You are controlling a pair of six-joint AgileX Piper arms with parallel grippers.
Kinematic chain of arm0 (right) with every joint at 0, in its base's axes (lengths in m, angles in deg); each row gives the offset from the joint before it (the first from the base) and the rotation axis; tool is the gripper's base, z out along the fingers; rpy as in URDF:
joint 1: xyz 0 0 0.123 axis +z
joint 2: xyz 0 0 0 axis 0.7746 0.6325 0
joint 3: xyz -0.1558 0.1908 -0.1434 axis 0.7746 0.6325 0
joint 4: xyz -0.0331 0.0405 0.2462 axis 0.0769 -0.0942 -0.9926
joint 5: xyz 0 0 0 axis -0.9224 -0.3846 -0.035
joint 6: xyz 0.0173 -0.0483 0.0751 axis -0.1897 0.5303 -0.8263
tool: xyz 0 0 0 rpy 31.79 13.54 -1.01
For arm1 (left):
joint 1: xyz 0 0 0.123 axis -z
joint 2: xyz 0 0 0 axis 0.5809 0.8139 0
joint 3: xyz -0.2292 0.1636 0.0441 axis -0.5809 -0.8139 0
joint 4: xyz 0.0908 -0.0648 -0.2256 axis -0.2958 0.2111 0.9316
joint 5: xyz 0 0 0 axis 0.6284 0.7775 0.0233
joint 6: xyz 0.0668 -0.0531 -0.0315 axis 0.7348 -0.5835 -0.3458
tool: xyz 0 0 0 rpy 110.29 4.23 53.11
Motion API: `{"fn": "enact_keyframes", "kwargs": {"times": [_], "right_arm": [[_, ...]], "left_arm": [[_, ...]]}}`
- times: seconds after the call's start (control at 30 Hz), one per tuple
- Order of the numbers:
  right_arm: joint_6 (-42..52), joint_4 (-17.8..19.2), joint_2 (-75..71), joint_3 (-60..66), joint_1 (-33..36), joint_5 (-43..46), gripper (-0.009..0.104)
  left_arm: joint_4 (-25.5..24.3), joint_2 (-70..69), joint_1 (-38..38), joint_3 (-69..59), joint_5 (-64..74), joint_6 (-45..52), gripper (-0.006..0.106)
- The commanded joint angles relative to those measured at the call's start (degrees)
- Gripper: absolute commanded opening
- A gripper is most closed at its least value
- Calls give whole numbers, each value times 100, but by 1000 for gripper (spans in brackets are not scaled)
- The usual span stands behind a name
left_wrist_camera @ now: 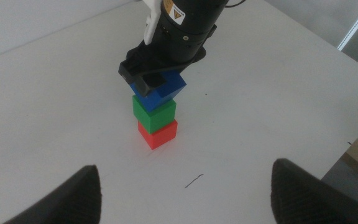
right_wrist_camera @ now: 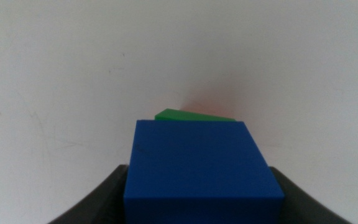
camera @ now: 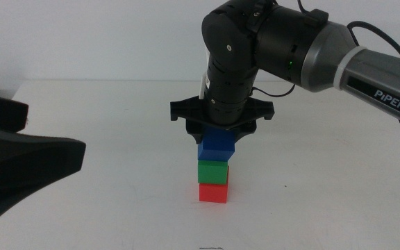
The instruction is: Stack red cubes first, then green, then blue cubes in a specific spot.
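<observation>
Sitting on the green cube (camera: 213, 171), which rests on the red cube (camera: 213, 192), the blue cube (camera: 217, 147) looks twisted and slightly tilted, clamped between the right gripper (camera: 220, 128) jaws. Squaring it over the green faces before release should keep the stack standing on the tabletop (camera: 103, 208). The left gripper (left_wrist_camera: 185, 186) waits near, spread wide.

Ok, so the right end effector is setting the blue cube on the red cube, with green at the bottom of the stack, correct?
Not quite. The order is wrong: the red cube is at the bottom, and the green cube sits on it. The right end effector is setting the blue cube on the green one, as the middle view shows.
</observation>
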Motion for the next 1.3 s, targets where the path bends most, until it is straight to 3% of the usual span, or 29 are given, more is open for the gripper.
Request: {"fn": "enact_keyframes", "kwargs": {"times": [0.0,0.17,0.2,0.3,0.4,0.63,0.77,0.87,1.07,1.27], "right_arm": [[10,201,-310,-200,16,-327,8],[10,262,-306,-200,16,-310,22],[10,163,-306,-200,16,-294,51],[17,116,-306,-200,16,-294,57],[17,104,-306,-200,16,-266,59],[303,543,-1302,-200,-206,-364,59],[770,584,-2118,-81,-595,-311,59],[1508,579,-3028,490,-1129,197,59],[2441,154,-5016,2500,-2574,1732,59],[3395,-292,-6462,3998,-3786,2634,59]], "left_arm": [[140,3,10,126,-391,-22,94],[140,3,10,126,-391,-22,94],[140,3,10,126,-391,-22,94],[140,3,10,126,-391,-22,94],[140,3,10,126,-391,-22,94],[140,3,10,126,-391,-22,94],[140,3,10,126,-391,-22,94],[140,3,10,126,-391,-22,94],[140,3,10,126,-391,-22,94],[140,3,10,126,-391,-22,94]]}}
